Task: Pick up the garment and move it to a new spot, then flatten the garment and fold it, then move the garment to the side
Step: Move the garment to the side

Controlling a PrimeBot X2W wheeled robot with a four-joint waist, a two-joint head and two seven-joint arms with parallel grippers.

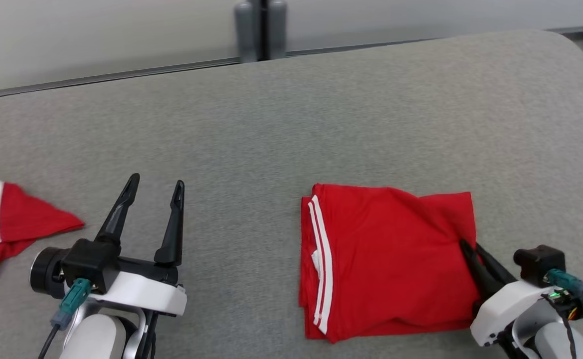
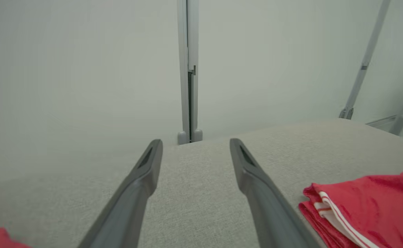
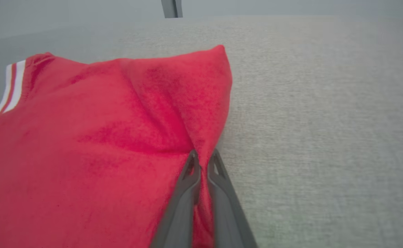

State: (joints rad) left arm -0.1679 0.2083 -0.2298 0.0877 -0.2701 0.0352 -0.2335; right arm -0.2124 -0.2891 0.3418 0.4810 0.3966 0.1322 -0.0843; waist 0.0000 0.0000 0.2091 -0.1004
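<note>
The garment (image 1: 386, 259) was found folded on the desk (image 1: 321, 124), its right edge clamped by the right end effector (image 1: 465, 245). The left end effector (image 1: 156, 180) was held apart, empty (another red cloth (image 1: 7, 224) lay nearby). Only the sideways move was judged outstanding.

Bright, even, diffuse light; faint shadows; wrist views soft toward the edges.
</note>
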